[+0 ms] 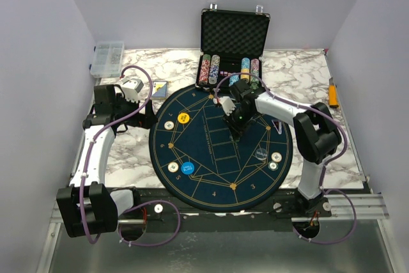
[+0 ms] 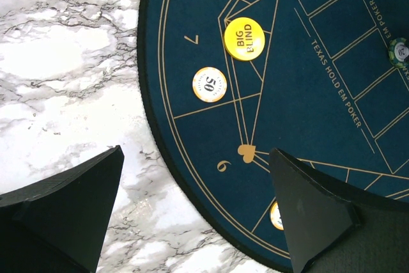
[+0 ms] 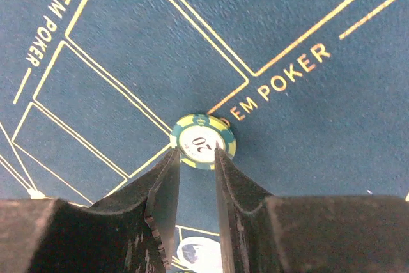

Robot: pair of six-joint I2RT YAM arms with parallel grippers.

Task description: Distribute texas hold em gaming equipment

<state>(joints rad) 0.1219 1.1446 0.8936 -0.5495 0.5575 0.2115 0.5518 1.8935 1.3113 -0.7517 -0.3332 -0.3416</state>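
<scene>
My right gripper (image 1: pixel 235 133) hangs over the middle of the round mat (image 1: pixel 211 183). Its fingers stand a narrow gap apart, tips over the near edge of a green-and-yellow "20" chip (image 3: pixel 203 142) lying flat on the felt. That chip also shows in the left wrist view (image 2: pixel 399 52). My left gripper (image 2: pixel 196 151) is open and empty above the mat's left rim by the "6". A yellow "BIG BLIND" disc (image 2: pixel 244 38) and a cream "50" chip (image 2: pixel 209 84) lie there. A blue disc (image 1: pixel 187 168), a clear dealer disc (image 1: pixel 261 153) and cream chips (image 1: pixel 275 156) lie near the front.
An open black chip case (image 1: pixel 234 30) with rows of chips (image 1: pixel 229 68) stands behind the mat. A blue card box (image 1: pixel 159 88) lies at the mat's left back. A clear compartment box (image 1: pixel 107 57) sits far left. An orange tool (image 1: pixel 333 92) lies far right.
</scene>
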